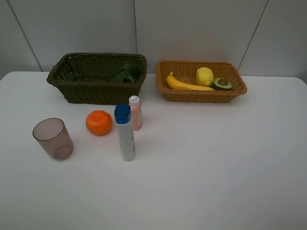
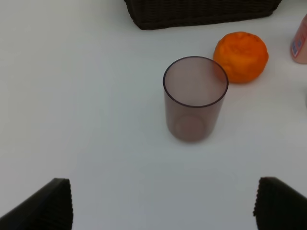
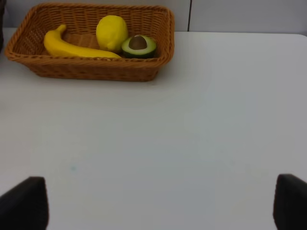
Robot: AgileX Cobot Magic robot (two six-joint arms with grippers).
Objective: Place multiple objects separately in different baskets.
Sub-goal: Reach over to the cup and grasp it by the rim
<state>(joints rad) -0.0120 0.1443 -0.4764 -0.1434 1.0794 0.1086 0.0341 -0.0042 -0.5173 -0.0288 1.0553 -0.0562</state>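
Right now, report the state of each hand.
Left hand: open, holding nothing; the cup stands apart from it.
Right hand: open, holding nothing.

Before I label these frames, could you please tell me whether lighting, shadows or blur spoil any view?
Exterior high: soft, even light, only faint shadows beside the mauve cup and white blue-capped bottle, all sharp. Left wrist: orange crisp, dark fingertips at the edge slightly soft. Right wrist: orange-tan basket sharp, white table bright, nearly featureless.
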